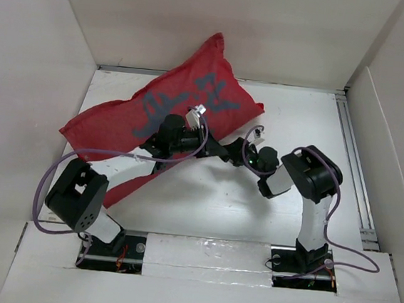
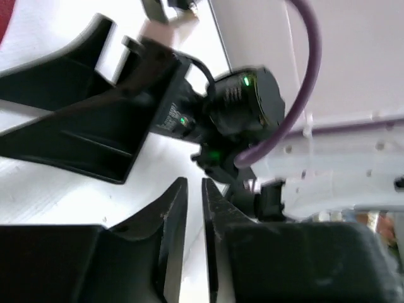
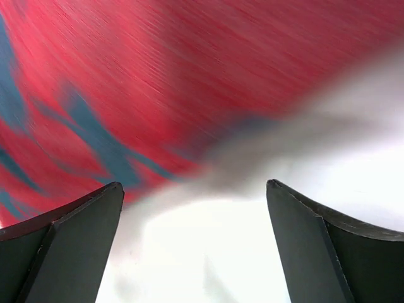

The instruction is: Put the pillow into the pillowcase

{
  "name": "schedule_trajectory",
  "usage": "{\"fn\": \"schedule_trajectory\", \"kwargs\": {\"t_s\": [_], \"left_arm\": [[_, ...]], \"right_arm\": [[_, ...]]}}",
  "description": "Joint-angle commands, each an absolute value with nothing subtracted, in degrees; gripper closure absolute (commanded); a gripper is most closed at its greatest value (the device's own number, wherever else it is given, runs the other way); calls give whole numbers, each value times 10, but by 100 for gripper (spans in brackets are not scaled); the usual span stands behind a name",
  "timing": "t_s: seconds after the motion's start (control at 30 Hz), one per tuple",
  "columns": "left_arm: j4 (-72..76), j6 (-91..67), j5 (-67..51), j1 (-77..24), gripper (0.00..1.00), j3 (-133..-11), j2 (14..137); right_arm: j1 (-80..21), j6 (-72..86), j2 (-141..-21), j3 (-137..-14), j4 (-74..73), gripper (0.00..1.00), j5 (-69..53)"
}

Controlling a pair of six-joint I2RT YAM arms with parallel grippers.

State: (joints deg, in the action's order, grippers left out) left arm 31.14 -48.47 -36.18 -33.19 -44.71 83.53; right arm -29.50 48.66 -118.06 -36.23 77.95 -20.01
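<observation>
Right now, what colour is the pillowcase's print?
Dark grey-blue marks on the red pillowcase; the top external view shows it best.

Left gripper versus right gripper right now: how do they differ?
The left gripper has its jaws shut; the right gripper has them wide open. The left gripper points at the right arm's wrist, while the right gripper faces the edge of the red pillowcase. Shared: both hang over the white table, and neither holds anything.
</observation>
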Motion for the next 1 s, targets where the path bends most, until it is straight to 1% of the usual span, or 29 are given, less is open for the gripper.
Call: {"fn": "schedule_trajectory", "kwargs": {"t_s": [0.0,0.03,0.07,0.1,0.13,0.17,0.2,0.23,0.27,0.3,0.33,0.37,0.4,0.43,0.47,0.5,0.53,0.57,0.63,0.67,0.73,0.83,0.87,0.9,0.97], "left_arm": [[280,-442,-278,-323,86,-537,818],[191,-394,-212,-312,56,-594,818],[149,-394,-181,-304,55,-595,818],[110,-355,-150,-295,15,-665,818],[72,-339,-125,-285,1,-705,830],[39,-320,-108,-261,1,-749,862],[-35,-305,-72,-249,1,-796,886],[-78,-282,-56,-235,1,-904,913],[-119,-269,-38,-208,1,-964,944],[-196,-262,-2,-193,1,-1022,1012],[-228,-262,11,-177,1,-1134,1047],[-255,-253,18,-159,1,-1189,1084],[-276,-253,9,-119,1,-1236,1156],[-306,-253,-13,-98,1,-1278,1191],[-316,-253,-23,-77,1,-1352,1223],[-316,-253,-30,-42,1,-1372,1251],[-311,-253,-57,-27,1,-1382,1294],[-297,-253,-79,-13,1,-1371,1309],[-273,-253,-120,17,1,-1352,1346],[-245,-253,-167,25,1,-1341,1355],[-225,-253,-188,39,1,-1315,1370],[-187,-253,-290,55,1,-1301,1398],[-178,-262,-327,61,1,-1294,1412],[-149,-271,-401,68,1,-1289,1418],[-111,-302,-472,68,1,-1267,1430]], "right_arm": [[-273,492,-1143,-345,961,0,-241],[-265,487,-1120,-331,933,0,-246],[-265,487,-1109,-330,933,0,-246],[-258,482,-1100,-323,913,0,-251],[-258,482,-1091,-316,905,0,-251],[-258,482,-1072,-309,895,0,-251],[-258,482,-1062,-309,867,0,-251],[-264,474,-1050,-309,841,0,-251],[-274,469,-1024,-309,806,0,-241],[-283,448,-1010,-309,772,0,-230],[-310,439,-998,-309,713,0,-198],[-327,429,-987,-315,688,0,-186],[-343,415,-980,-321,671,0,-178],[-358,415,-980,-321,665,0,-171],[-379,415,-980,-321,677,0,-164],[-379,426,-997,-326,691,0,-177],[-379,452,-1007,-326,725,0,-189],[-379,464,-1017,-326,746,0,-216],[-379,481,-1030,-319,777,0,-233],[-379,481,-1030,-319,777,0,-238],[-379,476,-1023,-314,765,0,-245],[-384,447,-1010,-308,733,0,-260],[-391,435,-1010,-308,733,0,-260],[-396,430,-1010,-308,717,0,-260],[-407,417,-1026,-327,691,0,-232]]}}
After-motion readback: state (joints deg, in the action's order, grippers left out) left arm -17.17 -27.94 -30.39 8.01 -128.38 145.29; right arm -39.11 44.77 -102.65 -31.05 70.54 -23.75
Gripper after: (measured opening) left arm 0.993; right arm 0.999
